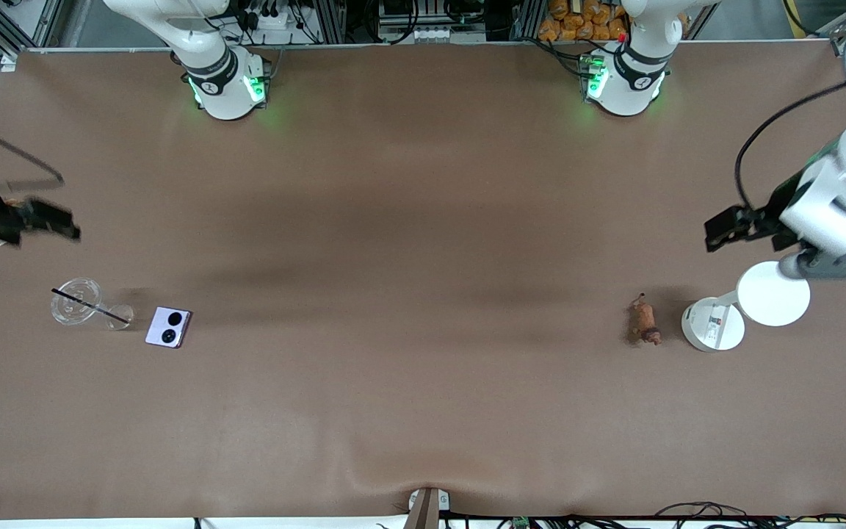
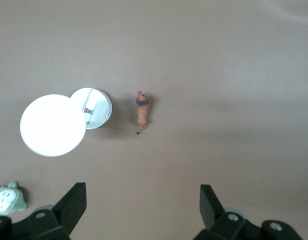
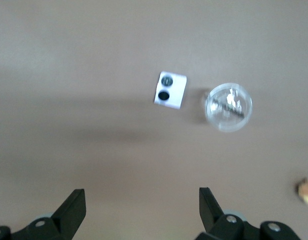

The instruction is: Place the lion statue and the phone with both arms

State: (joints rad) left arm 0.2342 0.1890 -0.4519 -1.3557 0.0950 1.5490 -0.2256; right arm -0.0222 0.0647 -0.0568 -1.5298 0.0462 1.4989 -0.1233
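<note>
Currently both arms hang high at the frame edges, probably to keep each wrist camera's sight line open. Left gripper (image 1: 720, 229) at mid-right of the front view, jaws apart, holding nothing; right gripper (image 1: 56, 220) at mid-left, jaws also apart. Lion statue (image 1: 644, 321) stands upright on the surface (image 1: 423, 220), lower right, just beside a white lamp (image 1: 746, 308). Phone (image 1: 169, 327) lies flat, lower left, near a clear cup (image 1: 76, 300). That fits either pre-pickup or already placed.

The brown table (image 1: 423, 220) bears a phone (image 1: 169, 327), clear cup (image 1: 76, 301), lion statue (image 1: 644, 321) and white lamp (image 1: 714, 324).
</note>
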